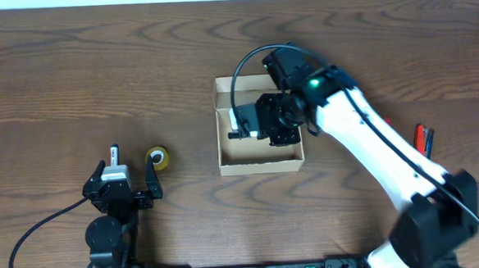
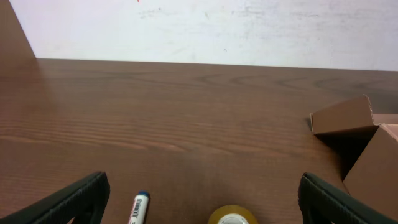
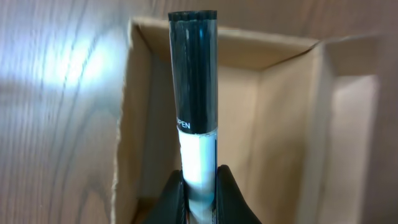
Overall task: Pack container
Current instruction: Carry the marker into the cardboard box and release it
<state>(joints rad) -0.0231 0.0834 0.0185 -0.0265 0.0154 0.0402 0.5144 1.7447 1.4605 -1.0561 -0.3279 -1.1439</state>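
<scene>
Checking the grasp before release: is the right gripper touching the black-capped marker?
Touching. The right wrist view shows the right gripper pinching the marker by its white barrel, both fingers pressed against it with no gap.

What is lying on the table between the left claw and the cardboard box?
Only a yellow tape roll, close to the left gripper; the overhead view shows it between that gripper and the container.

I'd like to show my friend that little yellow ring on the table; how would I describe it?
Start at the open cardboard box in the middle, then look left toward the black left gripper. The tape roll lies flat beside it, next to a slim white marker; it alone is round, yellow and hollow-centred.
</scene>
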